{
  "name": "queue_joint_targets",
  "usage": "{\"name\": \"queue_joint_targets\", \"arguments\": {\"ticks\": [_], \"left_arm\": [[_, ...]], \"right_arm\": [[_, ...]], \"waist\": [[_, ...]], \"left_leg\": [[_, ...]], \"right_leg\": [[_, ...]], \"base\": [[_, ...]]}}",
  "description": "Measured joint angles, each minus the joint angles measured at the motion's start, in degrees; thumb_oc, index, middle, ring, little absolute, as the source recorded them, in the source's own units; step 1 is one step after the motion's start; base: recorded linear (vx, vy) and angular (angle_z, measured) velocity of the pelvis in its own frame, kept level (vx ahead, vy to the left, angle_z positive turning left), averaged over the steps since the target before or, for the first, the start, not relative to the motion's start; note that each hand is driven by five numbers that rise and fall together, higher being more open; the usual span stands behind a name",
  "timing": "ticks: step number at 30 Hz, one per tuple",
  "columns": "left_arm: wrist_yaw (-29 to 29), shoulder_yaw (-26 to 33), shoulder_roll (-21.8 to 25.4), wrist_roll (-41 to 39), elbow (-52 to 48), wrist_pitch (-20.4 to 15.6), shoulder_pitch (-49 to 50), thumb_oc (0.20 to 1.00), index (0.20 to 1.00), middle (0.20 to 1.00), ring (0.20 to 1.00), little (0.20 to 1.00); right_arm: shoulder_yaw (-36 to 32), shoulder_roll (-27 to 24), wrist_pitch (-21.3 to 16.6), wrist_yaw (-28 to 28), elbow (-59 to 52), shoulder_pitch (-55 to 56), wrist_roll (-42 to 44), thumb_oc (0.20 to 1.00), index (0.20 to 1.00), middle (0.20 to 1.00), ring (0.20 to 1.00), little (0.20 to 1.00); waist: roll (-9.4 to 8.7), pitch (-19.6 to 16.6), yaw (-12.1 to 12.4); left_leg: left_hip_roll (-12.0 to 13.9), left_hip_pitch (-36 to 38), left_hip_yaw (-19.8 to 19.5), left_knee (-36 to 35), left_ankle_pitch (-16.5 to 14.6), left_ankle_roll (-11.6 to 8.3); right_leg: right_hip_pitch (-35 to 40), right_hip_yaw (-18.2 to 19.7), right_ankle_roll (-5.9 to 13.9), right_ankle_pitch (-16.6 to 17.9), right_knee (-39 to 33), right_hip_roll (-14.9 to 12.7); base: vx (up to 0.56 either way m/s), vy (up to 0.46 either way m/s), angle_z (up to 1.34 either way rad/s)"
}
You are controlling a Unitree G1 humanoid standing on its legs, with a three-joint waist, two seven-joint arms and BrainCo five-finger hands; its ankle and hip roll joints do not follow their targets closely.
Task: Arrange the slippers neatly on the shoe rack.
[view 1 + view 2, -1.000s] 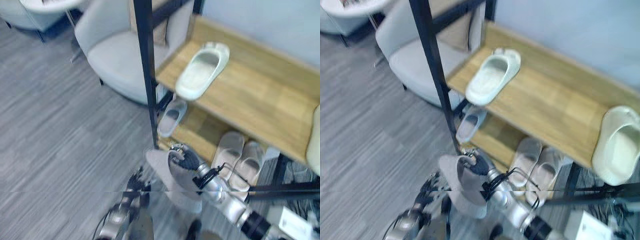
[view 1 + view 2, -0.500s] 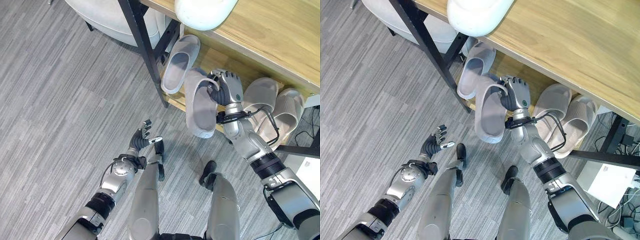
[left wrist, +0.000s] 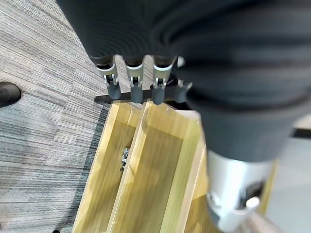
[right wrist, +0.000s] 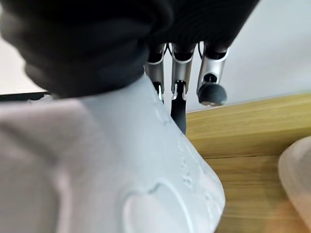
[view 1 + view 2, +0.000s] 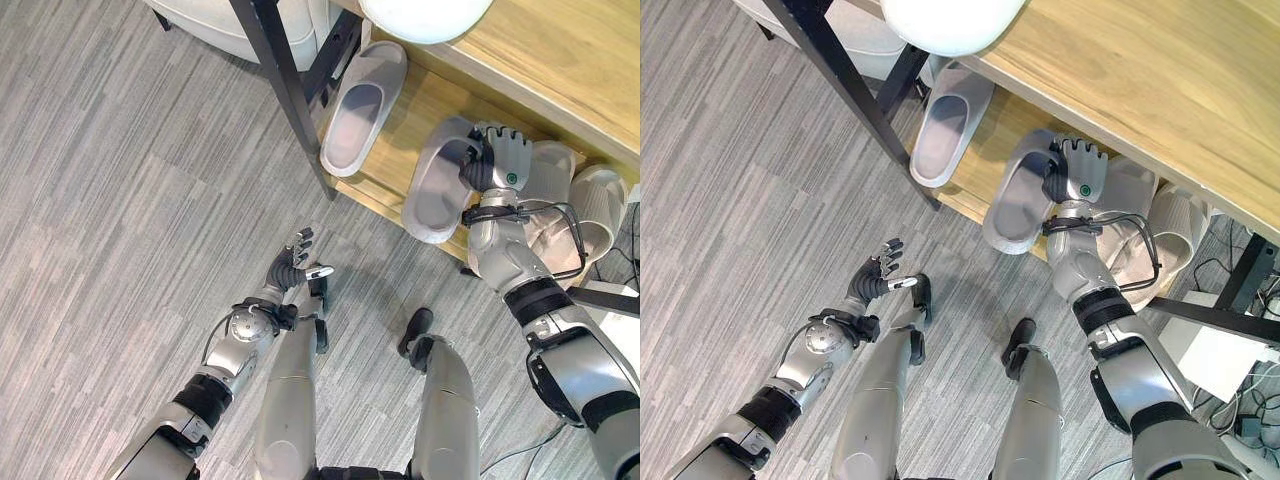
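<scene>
The white slipper on the top shelf is cut off by the upper edge of the eye views, so only its rounded end shows. The right hand and its forearm cover part of the pale slipper pair on the lower shelf, and that hand also covers part of the grey slipper it grips. In the right wrist view the grey slipper's surface blocks most of the rack, and a pale rounded shape at the edge is too cropped to identify.
</scene>
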Motion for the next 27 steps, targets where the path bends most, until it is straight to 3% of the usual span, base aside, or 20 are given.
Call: {"name": "queue_joint_targets", "arguments": {"ticks": [1,4,12,18,20,22,24,25,27], "left_arm": [[0.15,-0.18,0.01,0.02,0.00,-0.03,-0.40,1.000,1.000,1.000,1.000,1.000],[1.27,-0.27,0.01,0.02,0.02,-0.64,-2.41,1.000,1.000,1.000,1.000,1.000],[4.44,-0.16,-1.07,-0.02,2.96,-1.59,-6.60,1.000,1.000,1.000,1.000,1.000],[6.70,-0.03,-1.53,-0.01,3.17,-1.61,-6.54,1.000,1.000,1.000,1.000,1.000],[7.28,-0.05,-1.95,0.00,3.26,-1.49,-6.25,1.000,1.000,1.000,1.000,1.000],[7.82,-0.10,-2.52,0.01,3.27,-1.48,-6.19,1.000,1.000,1.000,1.000,1.000],[8.12,-0.16,-3.32,0.07,4.81,-1.15,-6.82,1.000,1.000,1.000,1.000,1.000],[8.20,-0.43,-3.61,0.34,7.36,-0.79,-8.32,1.000,1.000,1.000,1.000,1.000],[8.22,-0.63,-3.36,1.22,8.20,-0.35,-9.01,1.000,1.000,1.000,1.000,1.000]], "right_arm": [[0.41,0.35,-0.01,-0.47,2.48,-2.42,0.14,1.000,1.000,1.000,1.000,1.000],[2.51,1.01,-0.22,-1.10,7.04,-7.68,3.43,1.000,1.000,1.000,1.000,1.000],[3.75,3.38,-3.29,-0.70,5.70,-8.31,12.43,1.000,1.000,1.000,1.000,1.000],[3.72,5.20,-5.79,-0.55,-1.41,-3.10,14.51,1.000,1.000,1.000,1.000,1.000],[-1.10,8.22,-8.03,-1.05,-6.49,2.78,17.56,1.000,1.000,1.000,1.000,1.000],[-1.97,10.53,-9.73,-0.89,-6.78,6.95,22.32,1.000,1.000,1.000,1.000,1.000],[-4.82,15.15,-13.97,-0.36,-5.26,10.62,32.86,1.000,1.000,1.000,1.000,1.000],[-5.17,18.22,-17.59,1.44,-0.31,11.09,43.03,1.000,1.000,1.000,1.000,1.000],[-4.96,19.52,-21.41,3.77,2.57,10.57,52.33,1.000,1.000,1.000,1.000,1.000]], "waist": [[0.01,-0.01,0.13],[0.01,-0.02,0.23],[-0.10,-0.12,-0.40],[-0.41,-0.28,-1.81],[-1.19,-0.69,-2.00],[-1.43,-0.83,-2.70],[-1.43,-0.83,-3.18],[-1.43,-0.83,-3.21],[-1.43,-0.82,-3.19]], "left_leg": [[0.00,-0.02,0.00,0.02,0.01,0.00],[0.00,-0.03,-0.02,0.06,0.05,-0.04],[0.25,0.23,0.09,0.18,0.12,-0.08],[0.35,1.39,0.60,-0.55,0.75,-0.12],[0.38,1.77,0.73,-1.05,0.94,-0.24],[0.41,1.87,0.77,-0.98,0.92,-0.25],[0.54,2.05,0.90,-1.00,0.13,-0.42],[0.92,2.11,1.14,-1.02,0.83,-0.54],[1.12,2.04,1.15,-1.15,0.95,-0.68]], "right_leg": [[-0.04,0.00,0.10,0.06,0.05,-0.01],[-0.19,0.05,0.02,0.01,0.56,-0.06],[-0.22,0.43,-0.01,0.00,0.64,0.16],[-0.10,1.23,-0.05,0.12,0.77,0.30],[-0.04,1.38,-0.10,0.10,0.78,0.36],[0.05,1.44,-0.15,0.07,0.78,0.38],[0.12,1.80,-0.60,-0.25,0.58,0.60],[0.00,1.98,-0.26,0.21,0.44,0.97],[-0.14,1.96,-0.36,0.28,0.47,1.16]], "base": [[0.00,0.000,0.00],[0.00,0.000,0.00],[-0.02,0.002,-0.01],[-0.04,0.004,-0.05],[-0.03,0.020,-0.03],[0.06,-0.012,-0.02],[0.00,0.008,-0.08],[-0.04,0.019,-0.12],[-0.01,0.004,-0.04]]}}
